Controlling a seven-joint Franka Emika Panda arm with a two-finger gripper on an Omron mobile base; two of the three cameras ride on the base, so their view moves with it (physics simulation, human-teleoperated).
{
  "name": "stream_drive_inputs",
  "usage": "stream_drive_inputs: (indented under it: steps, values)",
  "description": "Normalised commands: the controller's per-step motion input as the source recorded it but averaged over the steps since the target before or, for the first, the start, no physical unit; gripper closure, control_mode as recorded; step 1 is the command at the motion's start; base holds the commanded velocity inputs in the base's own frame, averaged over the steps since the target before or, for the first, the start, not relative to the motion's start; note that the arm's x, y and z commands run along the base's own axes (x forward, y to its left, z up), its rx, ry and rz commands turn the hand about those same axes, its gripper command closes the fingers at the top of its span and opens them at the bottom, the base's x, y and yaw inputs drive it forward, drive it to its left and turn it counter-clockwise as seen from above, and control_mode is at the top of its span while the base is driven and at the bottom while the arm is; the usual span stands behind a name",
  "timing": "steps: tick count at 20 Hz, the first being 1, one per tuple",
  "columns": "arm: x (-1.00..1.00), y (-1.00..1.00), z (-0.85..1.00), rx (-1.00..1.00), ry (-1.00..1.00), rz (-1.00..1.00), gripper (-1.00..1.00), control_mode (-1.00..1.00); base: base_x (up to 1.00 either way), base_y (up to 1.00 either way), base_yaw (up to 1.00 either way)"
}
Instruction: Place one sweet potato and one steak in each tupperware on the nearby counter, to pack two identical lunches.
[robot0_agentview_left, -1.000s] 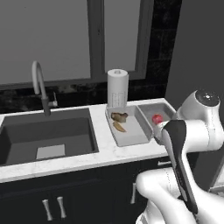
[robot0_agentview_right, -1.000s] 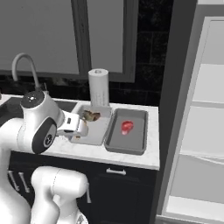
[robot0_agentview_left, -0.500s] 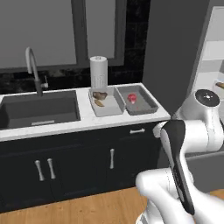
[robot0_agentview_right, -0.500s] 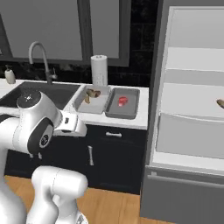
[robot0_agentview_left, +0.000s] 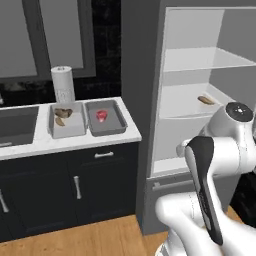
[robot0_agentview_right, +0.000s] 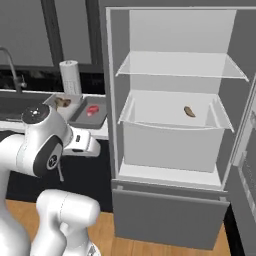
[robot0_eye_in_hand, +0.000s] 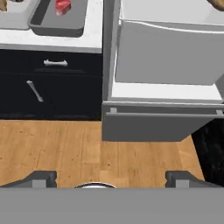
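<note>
Sitting side by side on the white marbled counter (robot0_agentview_left: 75, 142), two shallow rectangular tupperware trays with raised rims nearly touch along their long edges: the lighter grey tray (robot0_agentview_left: 66, 120) holds a dark brown lumpy steak (robot0_agentview_left: 63, 112) with a slim orange-brown sweet potato (robot0_agentview_left: 60, 121) just beside it, and the darker grey tray (robot0_agentview_left: 105, 118) holds one bright red roundish steak (robot0_agentview_left: 102, 115). A white paper towel roll (robot0_agentview_left: 63, 84) stands upright behind the lighter tray, and the dark sunken sink (robot0_agentview_left: 17, 125) lies beyond that tray. Below the worktop run smooth dark navy cabinets (robot0_agentview_left: 70, 187) with thin silver handles, over a wooden plank floor (robot0_eye_in_hand: 87, 148). Right beside the counter's end stands an open grey fridge (robot0_agentview_right: 172, 130) with pale, flat shelves and a white drawer front; a second tapered sweet potato (robot0_agentview_right: 190, 111) lies alone on the middle shelf (robot0_agentview_right: 165, 112), well apart from the trays, with bare shelf on all sides of it. The darker tray's outer rim sits near the counter's edge next to the fridge wall. In the hand view the gripper (robot0_eye_in_hand: 111, 178) points down toward the floor in front of the fridge's lower drawer (robot0_eye_in_hand: 159, 127), its two dark fingertips (robot0_eye_in_hand: 41, 178) spread wide at the picture's bottom with nothing between them, touching nothing.
</note>
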Motion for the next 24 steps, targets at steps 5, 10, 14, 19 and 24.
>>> stream_drive_inputs:
  steps: [5,10,14,19,24]
  values:
    - [0.00,0.00,0.00,0.00,0.00,0.00,-1.00,1.00,0.13,-0.66,-0.01]
    - [0.00,0.00,0.00,0.00,0.00,0.00,-1.00,1.00,0.37,-0.56,-0.01]
    - [0.00,0.00,0.00,0.00,0.00,0.00,-1.00,1.00,0.50,-0.42,0.00]
    - [0.00,0.00,0.00,0.00,0.00,0.00,-1.00,1.00,0.58,-0.37,0.00]
    - [0.03,-0.10,-0.04,0.00,0.00,-0.01,-1.00,-1.00,0.33,-0.35,0.00]
